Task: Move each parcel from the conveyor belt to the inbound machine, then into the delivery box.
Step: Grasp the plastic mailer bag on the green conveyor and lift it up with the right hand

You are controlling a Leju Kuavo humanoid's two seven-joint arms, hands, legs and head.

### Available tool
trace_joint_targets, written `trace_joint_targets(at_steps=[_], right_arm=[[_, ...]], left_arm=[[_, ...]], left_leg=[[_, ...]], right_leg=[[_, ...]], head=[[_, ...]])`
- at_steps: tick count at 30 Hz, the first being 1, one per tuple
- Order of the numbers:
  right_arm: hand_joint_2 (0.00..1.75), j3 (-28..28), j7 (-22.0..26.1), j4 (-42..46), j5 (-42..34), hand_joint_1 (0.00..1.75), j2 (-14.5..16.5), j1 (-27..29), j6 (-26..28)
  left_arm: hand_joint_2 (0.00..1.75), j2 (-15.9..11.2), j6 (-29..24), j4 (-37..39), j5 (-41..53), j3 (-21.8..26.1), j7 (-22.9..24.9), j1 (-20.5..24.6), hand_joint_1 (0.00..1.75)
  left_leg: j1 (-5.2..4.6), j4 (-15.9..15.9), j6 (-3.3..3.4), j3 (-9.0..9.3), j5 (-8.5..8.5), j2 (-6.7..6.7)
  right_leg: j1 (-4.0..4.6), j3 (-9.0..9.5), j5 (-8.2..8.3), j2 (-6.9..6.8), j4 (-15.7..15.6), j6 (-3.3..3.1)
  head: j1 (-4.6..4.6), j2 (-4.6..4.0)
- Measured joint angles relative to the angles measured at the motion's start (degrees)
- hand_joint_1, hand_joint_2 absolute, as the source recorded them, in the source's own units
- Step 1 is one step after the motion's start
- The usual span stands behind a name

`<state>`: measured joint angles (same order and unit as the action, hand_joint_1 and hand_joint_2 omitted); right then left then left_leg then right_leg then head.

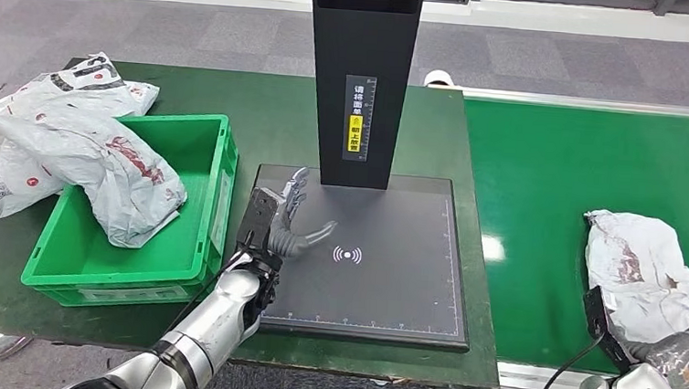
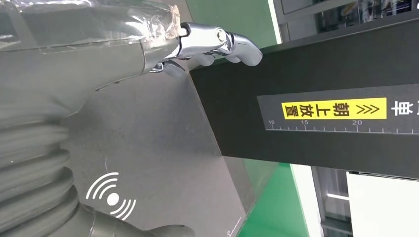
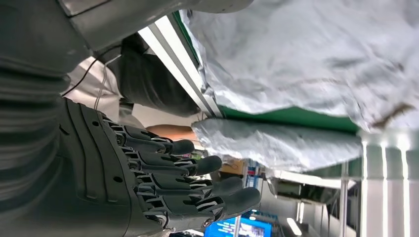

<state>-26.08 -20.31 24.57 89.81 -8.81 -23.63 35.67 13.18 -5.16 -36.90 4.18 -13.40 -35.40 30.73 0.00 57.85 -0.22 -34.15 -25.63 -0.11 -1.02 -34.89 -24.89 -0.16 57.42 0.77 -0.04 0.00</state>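
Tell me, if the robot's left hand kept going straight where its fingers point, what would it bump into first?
Probably the tall black upright column of the scanning machine; the left hand hovers over the dark grey scanning plate, fingertips nearly at the column's base, though depth is unclear.

"朝上放置", 10–20 on scanner column (image 2: pixel 316 98)

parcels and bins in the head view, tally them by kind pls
Parcels on the conveyor belt: 1
Parcels at the green crate: 2
Green crates: 1
Total: 4
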Motion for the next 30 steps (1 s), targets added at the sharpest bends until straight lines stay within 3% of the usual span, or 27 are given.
trace_joint_targets(at_steps=[4,8,15,19,25,30], right_arm=[[1.75,0.6,-1.1,-2.6,-0.8,0.12,-0.9,-1.3,-6.4],[1.75,0.6,0.0,-4.9,-2.5,1.75,-1.3,-2.5,-13.9],[1.75,0.6,3.6,-6.6,-5.2,1.75,-1.6,-4.0,-19.5],[1.75,0.6,5.8,-7.1,-5.8,1.75,-1.6,-5.1,-19.4],[1.75,0.6,11.9,-7.3,-5.9,1.75,-0.6,-6.4,-9.7],[1.75,0.6,25.1,-4.5,-11.0,1.75,2.2,-7.1,2.8]], left_arm=[[1.75,0.0,0.1,-0.1,0.0,0.0,0.0,0.0,0.00],[1.75,-0.1,0.3,-0.4,-0.1,0.0,0.0,0.1,0.00],[1.75,-0.5,0.4,-1.1,-0.5,0.0,0.0,0.1,0.00],[1.75,-1.0,0.5,-2.0,-0.8,0.0,0.2,0.0,0.00],[1.75,-1.7,-0.3,-3.7,-0.9,0.0,1.0,-1.0,0.00],[1.75,-2.3,-1.8,-5.3,-0.7,0.0,1.3,-2.0,0.00]], left_leg=[[0.01,0.0,0.00,0.00,0.00,0.01],[0.00,0.0,0.00,0.00,0.01,0.01],[0.00,0.0,0.00,0.00,0.01,0.01],[0.01,0.0,0.00,0.00,0.01,0.03],[0.01,0.0,-0.02,-0.01,0.03,0.01],[0.03,0.0,-0.03,-0.01,0.03,0.02]], right_leg=[[0.00,-0.01,0.00,0.01,0.0,0.00],[-0.01,0.00,0.00,-0.01,0.0,0.00],[-0.01,0.00,0.00,0.02,0.0,0.00],[0.00,0.00,0.00,0.05,0.0,0.00],[0.00,0.00,0.00,0.02,0.1,0.00],[0.01,-0.02,0.00,0.03,0.1,-0.01]], head=[[0.00,0.00],[0.00,0.00],[0.00,0.00],[0.00,0.00],[0.01,0.00],[0.01,0.00]])
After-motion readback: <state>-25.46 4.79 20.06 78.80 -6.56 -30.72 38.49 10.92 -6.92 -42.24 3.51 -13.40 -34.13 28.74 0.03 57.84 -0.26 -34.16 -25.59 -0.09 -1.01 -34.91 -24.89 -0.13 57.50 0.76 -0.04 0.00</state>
